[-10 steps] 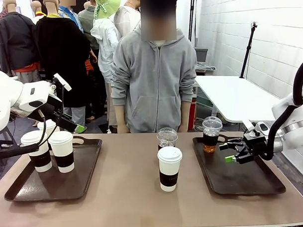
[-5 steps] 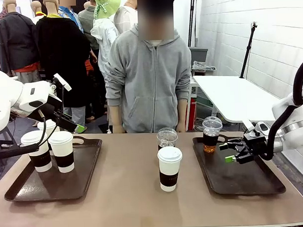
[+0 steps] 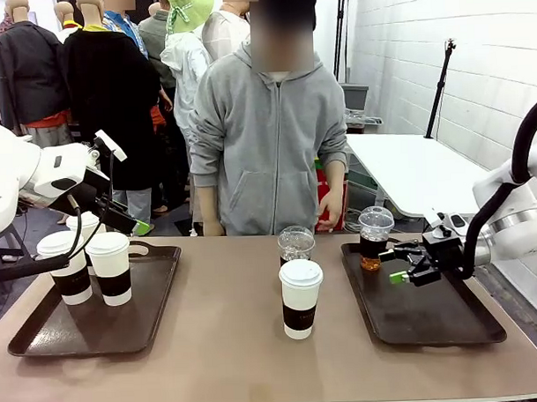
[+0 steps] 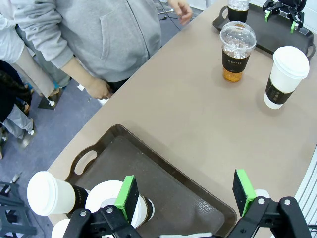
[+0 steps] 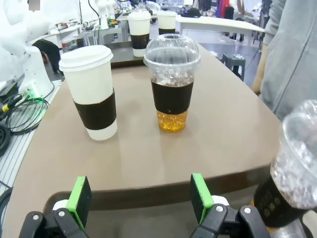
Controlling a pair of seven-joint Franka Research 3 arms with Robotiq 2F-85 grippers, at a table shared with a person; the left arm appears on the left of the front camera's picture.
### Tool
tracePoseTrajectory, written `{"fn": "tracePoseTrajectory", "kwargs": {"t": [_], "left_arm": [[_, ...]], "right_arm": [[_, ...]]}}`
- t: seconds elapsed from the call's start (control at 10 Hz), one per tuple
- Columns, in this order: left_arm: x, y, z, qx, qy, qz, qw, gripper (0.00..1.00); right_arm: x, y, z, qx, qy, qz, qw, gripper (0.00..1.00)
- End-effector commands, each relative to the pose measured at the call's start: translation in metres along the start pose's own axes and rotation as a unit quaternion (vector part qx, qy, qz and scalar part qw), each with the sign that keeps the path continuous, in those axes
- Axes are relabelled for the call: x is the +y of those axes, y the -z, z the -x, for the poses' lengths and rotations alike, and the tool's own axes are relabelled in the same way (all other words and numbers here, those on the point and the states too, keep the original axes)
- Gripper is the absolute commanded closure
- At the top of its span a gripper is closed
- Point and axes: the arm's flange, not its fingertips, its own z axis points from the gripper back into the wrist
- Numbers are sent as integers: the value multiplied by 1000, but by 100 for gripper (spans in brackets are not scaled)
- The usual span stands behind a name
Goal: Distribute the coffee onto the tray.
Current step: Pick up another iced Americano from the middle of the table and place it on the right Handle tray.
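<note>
counter point(image 3: 221, 353): brown, long, carries two trays and six cups.
person point(image 3: 271, 139): grey hoodie, stands at the counter's 12 o'clock edge, touches no cup.
left tray point(image 3: 44, 337): dark, at 9 o'clock on the counter.
right tray point(image 3: 440, 323): dark, at 3 o'clock on the counter.
left arm point(image 3: 21, 179): white, enters from 9 o'clock, raised above the left tray's far end.
right arm point(image 3: 516, 219): white, enters from 3 o'clock, reaches low over the right tray.
tray white cups point(image 3: 109, 266): three, lidded, dark sleeves, upright, bunched at the left tray's 10 o'clock corner.
centre white cup point(image 3: 301, 297): upright on bare counter between the trays, lid on.
centre clear cup point(image 3: 296, 244): dome lid, amber drink, on the counter just at 12 o'clock of the centre white cup.
tray clear cup point(image 3: 375, 237): dome lid, amber drink, upright at the right tray's 11 o'clock corner.
left gripper point(image 4: 186, 194): green pads wide apart, grips nothing, hangs above the tray white cups.
right gripper point(image 3: 392, 265): pads apart, grips nothing, just at 3 o'clock of the tray clear cup, not touching.
</note>
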Motion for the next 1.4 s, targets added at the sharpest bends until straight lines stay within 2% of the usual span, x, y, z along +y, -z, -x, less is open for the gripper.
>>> {"fn": "tracePoseTrajectory", "kwargs": {"t": [0.0,0.8,1.3], "left_arm": [[3,1,1,-2,2,3,1000,0],[3,1,1,-2,2,3,1000,0],[3,1,1,-2,2,3,1000,0]], "right_arm": [[-1,14,-12,11,1,6,1000,0],[-21,49,-17,28,-8,-42,999,0],[14,-2,-2,40,7,-20,999,0]]}}
